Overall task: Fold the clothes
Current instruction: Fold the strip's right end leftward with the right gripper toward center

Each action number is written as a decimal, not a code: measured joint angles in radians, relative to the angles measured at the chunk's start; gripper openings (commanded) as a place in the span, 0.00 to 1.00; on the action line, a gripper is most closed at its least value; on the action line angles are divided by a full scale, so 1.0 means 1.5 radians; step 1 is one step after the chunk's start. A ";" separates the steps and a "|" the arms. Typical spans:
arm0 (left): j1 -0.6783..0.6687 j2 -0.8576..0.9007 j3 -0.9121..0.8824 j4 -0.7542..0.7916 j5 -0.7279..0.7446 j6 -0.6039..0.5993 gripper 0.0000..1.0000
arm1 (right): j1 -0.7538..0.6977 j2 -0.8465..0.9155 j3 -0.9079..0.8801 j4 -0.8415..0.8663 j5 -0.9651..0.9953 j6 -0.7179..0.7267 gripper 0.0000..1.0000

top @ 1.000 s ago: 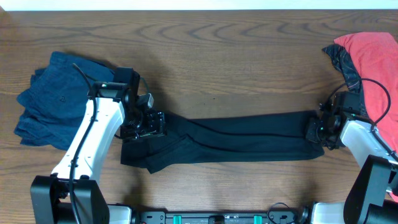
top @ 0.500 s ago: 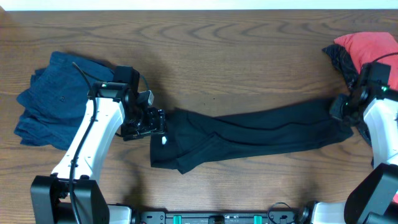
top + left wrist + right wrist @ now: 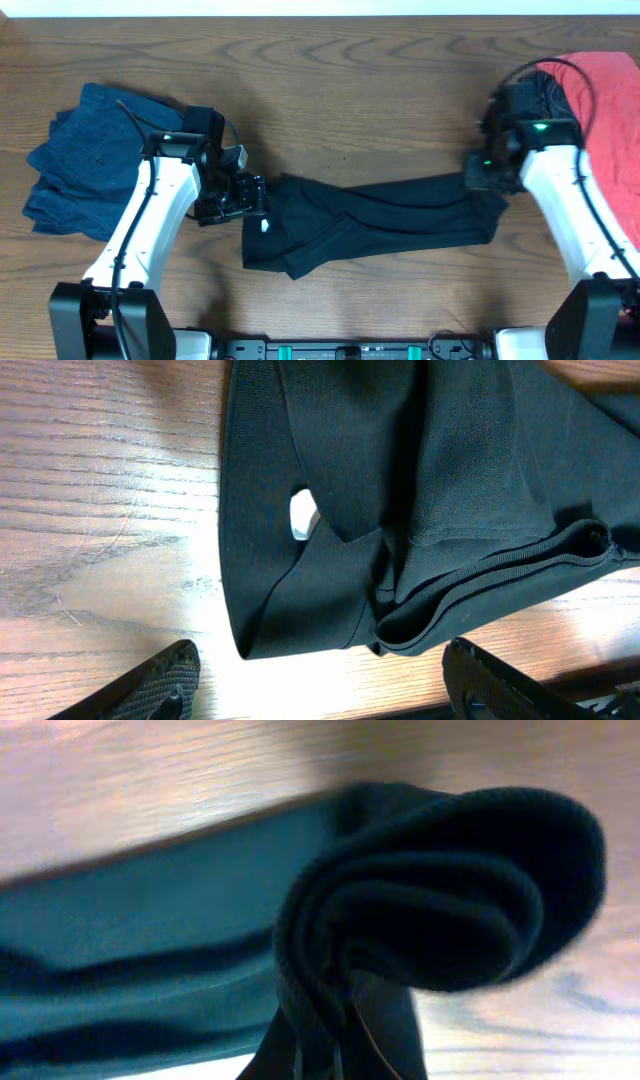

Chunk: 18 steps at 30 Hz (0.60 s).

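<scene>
1. jaws of the right gripper are closed on the right end of the black shirt. its wrist view shows a bunched roll of fabric pinched there, seemingly lifted off the wood.
2. jaws of the left gripper stand wide apart and hold nothing. the shirt's left end lies flat on the table just ahead of them, with a white logo peeking from a fold.
3. the shirt forms a long narrow band across the table's middle, its long axis running left to right between the two grippers.
4. the coming fold likely carries the held right end a short way leftward along that axis onto the band's right-middle part. the right arm is nearer the landing spot.
5. a blue garment lies beyond the left arm, and a red garment lies at the far right. both are apart from the band.
</scene>
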 measured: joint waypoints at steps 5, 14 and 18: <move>0.000 0.000 0.000 0.000 0.000 0.000 0.80 | 0.079 0.002 0.000 -0.002 -0.001 0.001 0.01; 0.000 0.000 0.000 0.000 0.000 0.000 0.80 | 0.172 0.058 0.000 0.017 -0.001 0.022 0.04; 0.000 0.000 0.000 0.000 0.000 0.000 0.80 | 0.192 0.088 0.000 0.020 -0.005 0.028 0.16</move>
